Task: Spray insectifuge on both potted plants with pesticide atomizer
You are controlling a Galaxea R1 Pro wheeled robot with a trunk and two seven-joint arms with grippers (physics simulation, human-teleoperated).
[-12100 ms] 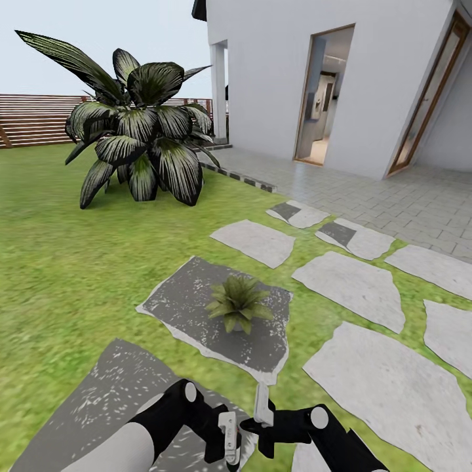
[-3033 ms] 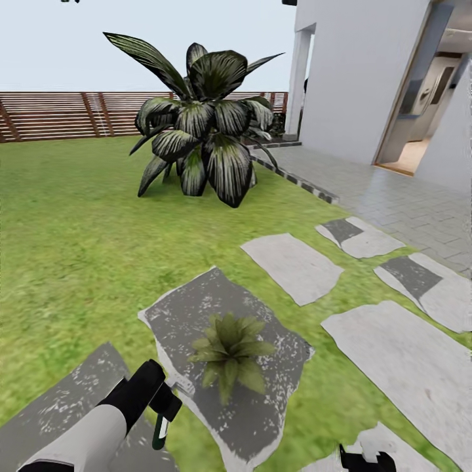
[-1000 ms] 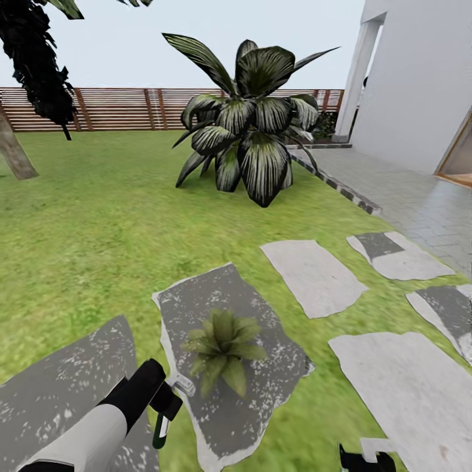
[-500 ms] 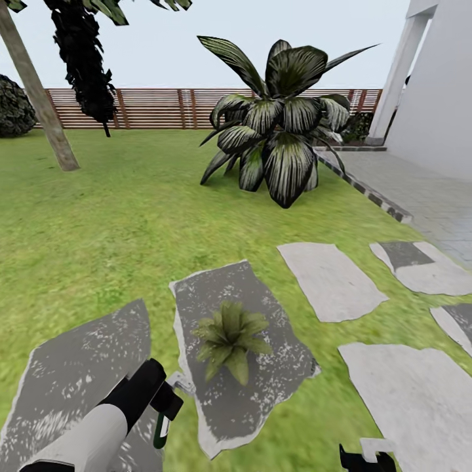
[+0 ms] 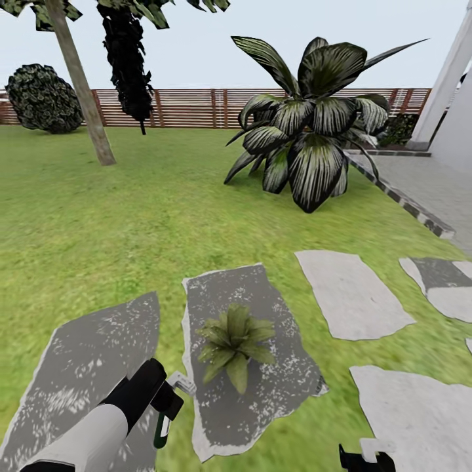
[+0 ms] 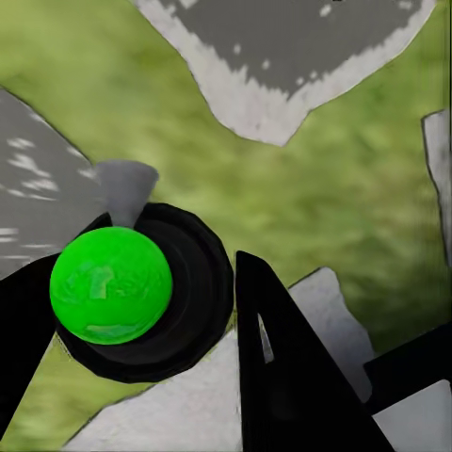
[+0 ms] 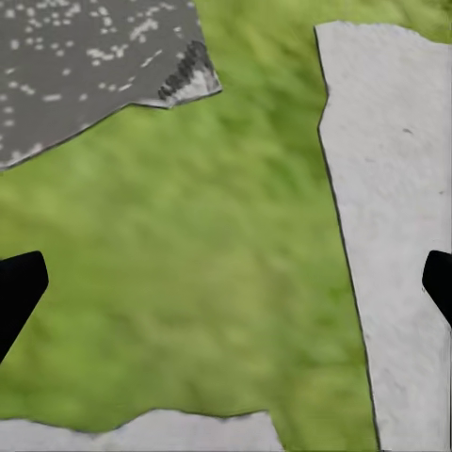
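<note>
Green lawn (image 5: 118,216) is now spread across most of the head view, because the whole picture has been swung to the robot's left within the last second. The things themselves have not been moved. The big shrub (image 5: 308,124) has been carried from the middle towards the right. The white house wall (image 5: 459,98) behind it has been cut down to a strip at the edge. A tree trunk (image 5: 82,85) and a round bush (image 5: 42,98) have been brought in, well to the left of the shrub. The left arm has been kept in the same pose throughout.

It is judged that the body is being turned to line up a spray or to look for a second plant; no spraying can be made out yet.

The ground is grass set with flat stones, closed off behind the shrub by a brown slatted fence (image 5: 196,108). Grey paving (image 5: 426,190) is laid just right of the shrub. On the near side of the shrub lie a pale stone (image 5: 351,295) and a dark speckled stone (image 5: 262,393). One potted plant (image 5: 233,341) stands upright on the dark stone.

The spray bottle (image 6: 111,284), seen with a green top, appears gripped between the jaws of the left gripper (image 5: 167,403), near that plant. The right gripper (image 7: 226,282) is held wide over grass, with nothing between its tips.
</note>
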